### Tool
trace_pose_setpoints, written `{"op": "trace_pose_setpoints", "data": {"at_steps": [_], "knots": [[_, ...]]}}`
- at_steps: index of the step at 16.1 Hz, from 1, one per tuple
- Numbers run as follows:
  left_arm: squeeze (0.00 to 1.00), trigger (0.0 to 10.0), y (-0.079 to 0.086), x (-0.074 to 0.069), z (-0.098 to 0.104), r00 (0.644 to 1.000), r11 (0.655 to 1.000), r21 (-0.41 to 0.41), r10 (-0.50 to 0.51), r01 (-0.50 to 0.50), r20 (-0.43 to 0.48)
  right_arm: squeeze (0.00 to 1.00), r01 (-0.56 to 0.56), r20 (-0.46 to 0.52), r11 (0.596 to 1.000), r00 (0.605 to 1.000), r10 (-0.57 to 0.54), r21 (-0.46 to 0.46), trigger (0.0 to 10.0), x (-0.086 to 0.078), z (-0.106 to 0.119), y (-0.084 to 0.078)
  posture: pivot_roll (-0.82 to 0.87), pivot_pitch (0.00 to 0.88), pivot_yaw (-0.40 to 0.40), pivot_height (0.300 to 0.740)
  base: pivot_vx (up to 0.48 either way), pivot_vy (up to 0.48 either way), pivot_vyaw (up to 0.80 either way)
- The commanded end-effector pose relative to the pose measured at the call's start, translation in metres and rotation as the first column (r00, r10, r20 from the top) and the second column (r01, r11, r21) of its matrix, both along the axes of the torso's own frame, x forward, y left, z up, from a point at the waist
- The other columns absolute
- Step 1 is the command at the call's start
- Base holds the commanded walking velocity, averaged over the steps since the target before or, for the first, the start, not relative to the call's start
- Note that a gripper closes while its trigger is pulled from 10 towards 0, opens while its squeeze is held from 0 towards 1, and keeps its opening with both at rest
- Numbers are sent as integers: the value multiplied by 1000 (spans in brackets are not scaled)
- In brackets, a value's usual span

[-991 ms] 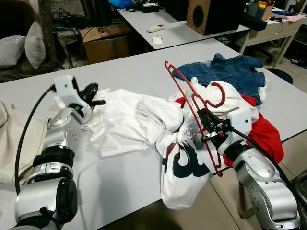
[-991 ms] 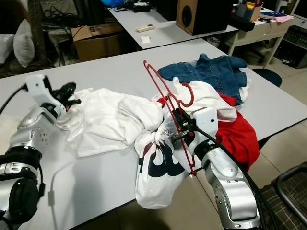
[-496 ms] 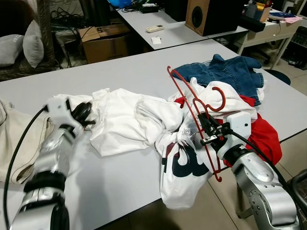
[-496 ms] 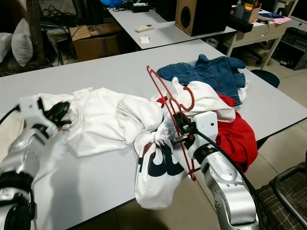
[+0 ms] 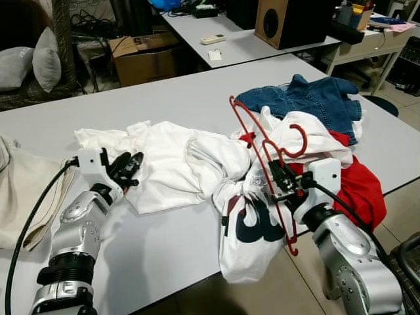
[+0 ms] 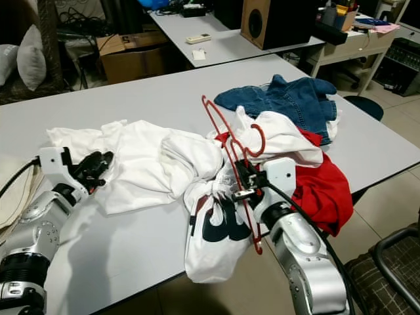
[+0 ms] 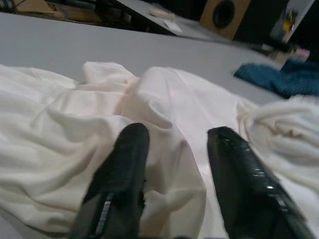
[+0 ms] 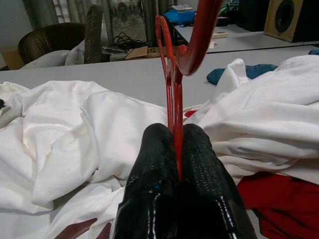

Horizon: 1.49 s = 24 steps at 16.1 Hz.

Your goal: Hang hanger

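Note:
A red wire hanger (image 5: 261, 157) stands tilted above the clothes pile, its hook (image 5: 296, 136) curling over a white garment. My right gripper (image 5: 281, 178) is shut on the hanger's bar (image 8: 175, 112), the thin red wire pinched between both black fingers (image 8: 149, 159). My left gripper (image 5: 131, 168) is open and low over the near-left edge of the crumpled white shirt (image 5: 172, 161). In the left wrist view its two fingertips (image 7: 132, 149) hover just over the white cloth (image 7: 75, 124) with a gap between them.
Blue jeans (image 5: 315, 98) and a red garment (image 5: 357, 187) lie at the right of the grey table (image 5: 131, 98). A printed white shirt (image 5: 252, 230) drapes over the front edge. Beige cloth (image 5: 20, 190) lies at the left. A second table and speaker (image 5: 289, 20) stand behind.
My left arm has dropped from raised at the far left to the shirt's near edge. The right gripper with the hanger has shifted slightly lower and left.

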State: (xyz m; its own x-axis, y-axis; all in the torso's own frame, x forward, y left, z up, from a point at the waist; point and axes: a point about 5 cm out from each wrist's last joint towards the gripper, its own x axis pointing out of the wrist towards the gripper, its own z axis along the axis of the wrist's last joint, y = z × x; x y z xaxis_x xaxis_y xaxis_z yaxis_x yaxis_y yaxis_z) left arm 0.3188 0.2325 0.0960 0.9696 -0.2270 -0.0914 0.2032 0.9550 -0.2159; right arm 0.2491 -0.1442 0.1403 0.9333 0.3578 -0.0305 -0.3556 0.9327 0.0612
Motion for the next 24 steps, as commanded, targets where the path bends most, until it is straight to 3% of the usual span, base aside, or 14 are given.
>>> {"op": "trace_pose_setpoints", "data": {"at_steps": [1,2,3,7,8,9,10,13,19,22,24], "knots": [[1000,10000,1,-2,-6,999,994,107,-5,9,-33,0,-11,16,1000,1000,11,6,10000,-1,5,3,-54,0,54,740,0,0,0],[1000,10000,1,-3,-9,999,988,154,-14,21,-48,0,-12,16,1000,1000,12,11,10000,-1,5,4,-56,0,56,740,0,0,0],[0,10000,2,-4,-15,997,968,252,2,18,-77,0,-10,21,1000,1000,10,6,10000,-1,5,3,-57,0,58,740,0,0,0],[0,10000,-2,0,-19,993,938,340,-30,67,-112,0,-2,41,1000,999,3,-16,10000,-1,6,3,-62,0,75,740,0,0,0],[0,5373,-2,1,-20,991,933,351,-38,80,-125,0,1,44,1000,999,0,-17,10000,-1,7,4,-70,0,84,740,0,0,0],[0,1765,-2,2,-20,990,930,359,-35,81,-133,0,3,46,1000,999,-2,-15,10000,-1,7,5,-76,0,96,740,0,0,0],[0,0,-2,3,-21,991,932,356,-29,75,-134,0,9,50,1000,999,-8,-17,10000,-3,8,5,-76,0,96,740,0,0,0],[0,0,-8,8,-19,991,949,303,-50,85,-123,0,32,47,999,998,-31,-24,10000,-8,4,2,-93,0,127,740,0,0,0],[0,0,-10,6,-23,990,962,259,-52,84,-129,0,11,52,999,999,-9,-40,10000,-7,5,4,-82,0,98,740,0,0,0],[0,0,0,-1,-29,990,967,254,20,17,-143,0,-13,50,998,999,15,-54,10000,-4,5,5,-68,0,76,740,0,0,0],[0,0,5,0,-24,991,979,195,82,-61,-103,0,-13,53,999,998,15,-49,10000,-1,5,7,-63,0,67,740,0,0,0]]}}
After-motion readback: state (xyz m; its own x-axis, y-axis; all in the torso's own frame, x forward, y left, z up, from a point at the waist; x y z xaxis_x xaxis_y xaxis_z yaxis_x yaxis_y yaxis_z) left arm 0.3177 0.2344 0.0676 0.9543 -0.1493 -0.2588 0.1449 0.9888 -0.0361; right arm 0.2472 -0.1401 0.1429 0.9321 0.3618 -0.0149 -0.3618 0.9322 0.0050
